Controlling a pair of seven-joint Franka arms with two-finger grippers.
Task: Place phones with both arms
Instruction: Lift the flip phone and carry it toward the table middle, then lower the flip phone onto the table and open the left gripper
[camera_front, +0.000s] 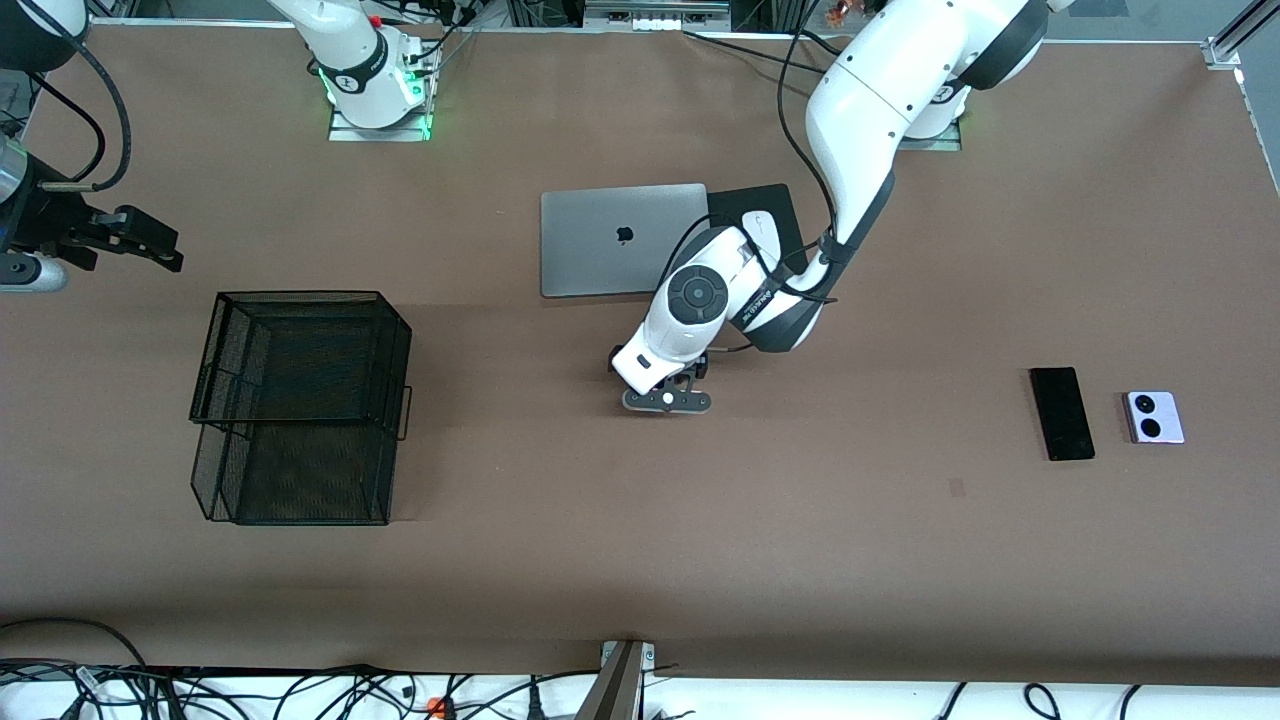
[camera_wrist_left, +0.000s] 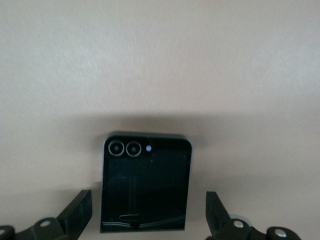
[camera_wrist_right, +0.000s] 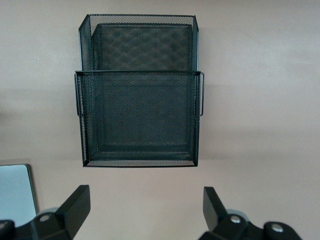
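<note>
My left gripper (camera_front: 667, 401) hangs low over the middle of the table, nearer the front camera than the laptop. It is open. In the left wrist view the small black flip phone (camera_wrist_left: 146, 185) lies flat on the table between the spread fingers (camera_wrist_left: 80, 210) of the left gripper (camera_wrist_left: 149, 216), with a gap on each side. The front view hides this phone under the hand. The long slim black slab phone (camera_front: 1062, 413) and the lilac-white flip phone (camera_front: 1155, 417) lie side by side at the left arm's end. My right gripper (camera_front: 165, 255) is open and empty, held up beside the mesh basket; it also shows in the right wrist view (camera_wrist_right: 146, 212).
An empty black mesh basket (camera_front: 300, 294) stands at the right arm's end and shows in the upper middle of the right wrist view (camera_wrist_right: 139, 120). A shut grey laptop (camera_front: 622, 240) lies mid-table, with a black mouse pad (camera_front: 775, 200) and a white mouse (camera_front: 762, 228) beside it, partly under the left arm.
</note>
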